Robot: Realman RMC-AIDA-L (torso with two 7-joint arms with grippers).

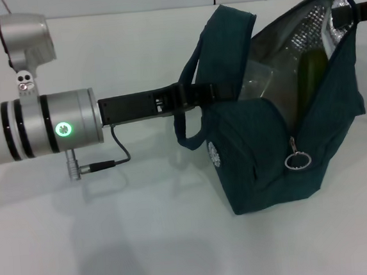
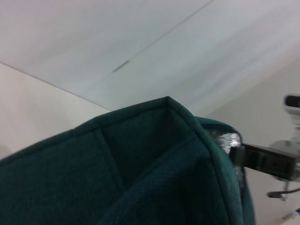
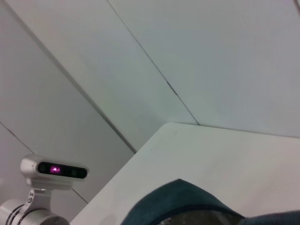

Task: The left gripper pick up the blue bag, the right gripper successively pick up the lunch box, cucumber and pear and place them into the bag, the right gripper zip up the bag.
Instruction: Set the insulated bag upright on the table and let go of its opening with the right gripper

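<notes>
**Bag mouth to be kept wide**

The blue bag (image 1: pixel 282 161) stands on the table (image 1: pixel 148 243), zipper pull (image 1: pixel 297 160) hanging. The left gripper (image 1: pixel 221 95) is clamped on its rim; tension should be held. At the far edge, the right gripper's (image 1: pixel 352 12) fingers are closed on the rim.

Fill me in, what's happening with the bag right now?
The left gripper reaches in from the left and grips the blue bag by its near rim, keeping it upright and gaping on the white table. Inside, against the foil lining, the lunch box and cucumber show; no pear is visible. The right gripper sits at the bag's far top corner. The zipper pull hangs with the bag unzipped.
</notes>
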